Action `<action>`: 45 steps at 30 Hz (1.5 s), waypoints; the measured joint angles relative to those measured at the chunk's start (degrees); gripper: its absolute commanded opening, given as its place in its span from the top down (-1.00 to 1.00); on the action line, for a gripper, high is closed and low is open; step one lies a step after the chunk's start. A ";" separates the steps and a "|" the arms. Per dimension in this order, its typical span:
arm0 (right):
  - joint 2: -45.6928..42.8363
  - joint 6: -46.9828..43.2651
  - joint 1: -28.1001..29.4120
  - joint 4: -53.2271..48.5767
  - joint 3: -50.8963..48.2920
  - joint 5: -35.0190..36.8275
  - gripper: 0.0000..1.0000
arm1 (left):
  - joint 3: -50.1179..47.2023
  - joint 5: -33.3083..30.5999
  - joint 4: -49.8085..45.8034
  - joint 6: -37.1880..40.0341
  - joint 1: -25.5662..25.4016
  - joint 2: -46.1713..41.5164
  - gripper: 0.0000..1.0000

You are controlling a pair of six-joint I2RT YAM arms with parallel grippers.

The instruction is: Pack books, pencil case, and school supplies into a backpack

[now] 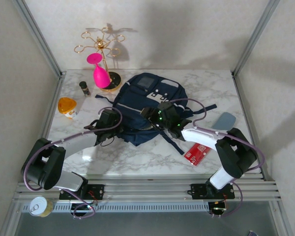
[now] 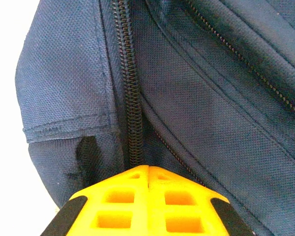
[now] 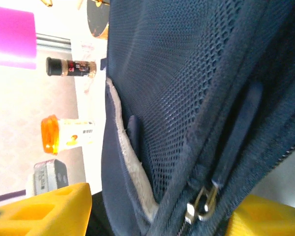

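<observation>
The navy backpack [image 1: 147, 101] lies flat in the middle of the marble table. My left gripper [image 1: 108, 120] sits at its near-left edge; in the left wrist view its yellow fingers meet, shut [image 2: 148, 169], tips against a dark zipper [image 2: 132, 98], with nothing visible between them. My right gripper [image 1: 160, 118] is over the backpack's near middle, open [image 3: 157, 216], straddling navy fabric, mesh [image 3: 187, 73] and a metal zipper pull [image 3: 201, 204]. The grey-blue pencil case [image 1: 223, 119] lies right of the backpack. The red school supplies packet [image 1: 197, 153] lies near the front right. The books are out of view.
Behind the backpack stand a gold wire rack [image 1: 102, 46] and a pink glass [image 1: 99, 71]. A small dark bottle [image 1: 84, 88] and an orange-lidded tub [image 1: 67, 107] sit at the left. A tin can [image 1: 39, 205] rests by the near rail.
</observation>
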 measured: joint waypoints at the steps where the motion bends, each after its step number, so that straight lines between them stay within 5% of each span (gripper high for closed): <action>1: 1.03 -0.02 0.44 0.59 0.00 0.31 -0.19 | -0.44 0.09 0.72 -0.22 0.00 0.00 0.95; 5: 5.40 -0.90 2.34 2.38 0.26 2.10 0.01 | -1.22 0.46 2.49 -1.01 0.00 0.00 0.95; 12: 5.09 -1.86 1.79 3.02 1.22 2.67 0.99 | -1.20 1.16 2.10 -1.25 -0.15 -1.11 0.74; 29: -1.20 -3.32 -3.21 2.12 1.27 -5.01 1.00 | 15.30 1.03 -13.33 7.37 -12.76 -9.01 -0.05; 36: -1.31 -3.28 -4.35 2.19 1.27 -6.60 1.00 | 18.14 -4.17 -16.72 12.44 -14.29 -4.55 -0.08; 45: -1.31 -3.65 -4.72 2.16 1.27 -7.04 1.00 | 18.16 -6.84 -16.06 14.58 -15.72 -1.64 0.32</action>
